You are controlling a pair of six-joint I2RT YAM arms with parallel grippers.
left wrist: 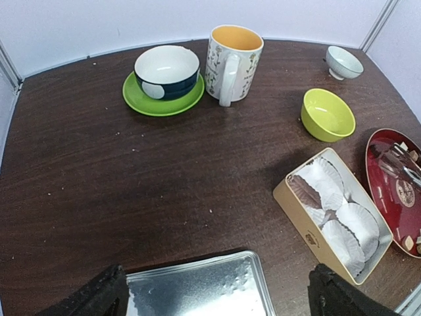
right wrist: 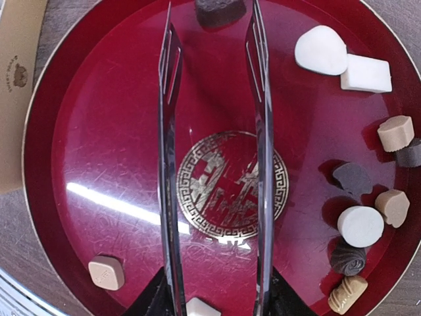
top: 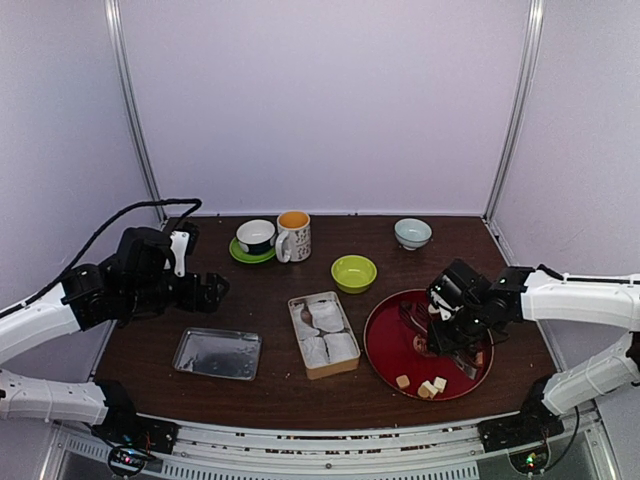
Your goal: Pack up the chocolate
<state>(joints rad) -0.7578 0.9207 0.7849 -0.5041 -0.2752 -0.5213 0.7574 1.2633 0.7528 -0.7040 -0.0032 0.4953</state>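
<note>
Top view: a red plate [top: 385, 345] sits on the dark worktop [top: 300, 385]. The right hand [top: 450, 343] hangs over the plate. Tan chocolate [top: 432, 386] lies by the plate's near rim. The left hand [top: 215, 290] is far left of the plate.

Left wrist view: the left hand's fingers [left wrist: 99, 296] stand wide apart, holding nothing, above a metal tray [left wrist: 197, 289].

Right wrist view: the right hand is clamped on metal tongs [right wrist: 168, 164], whose tips flank a dark piece at the plate's far rim. White, tan and dark pieces line the plate's right side.
</note>
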